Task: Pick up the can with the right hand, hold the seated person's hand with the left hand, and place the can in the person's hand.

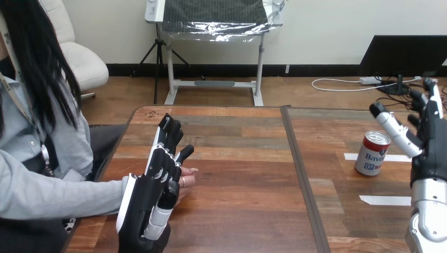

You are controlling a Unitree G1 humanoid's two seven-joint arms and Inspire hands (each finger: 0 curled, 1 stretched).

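Standing cylindrical can [372, 153] on wood-grain table [237, 158]

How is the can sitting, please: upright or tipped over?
Upright: the can rests on its base on the table, its silver top facing up.

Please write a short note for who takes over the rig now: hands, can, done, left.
Left hand: open, over the person's hand on the table; no grip seen.
Right hand: open, beside the can, not closed on it.
Can: upright on the table, at the right.
Done: nothing held yet.
Left: grasp the can, hold the person's hand, place the can in it.
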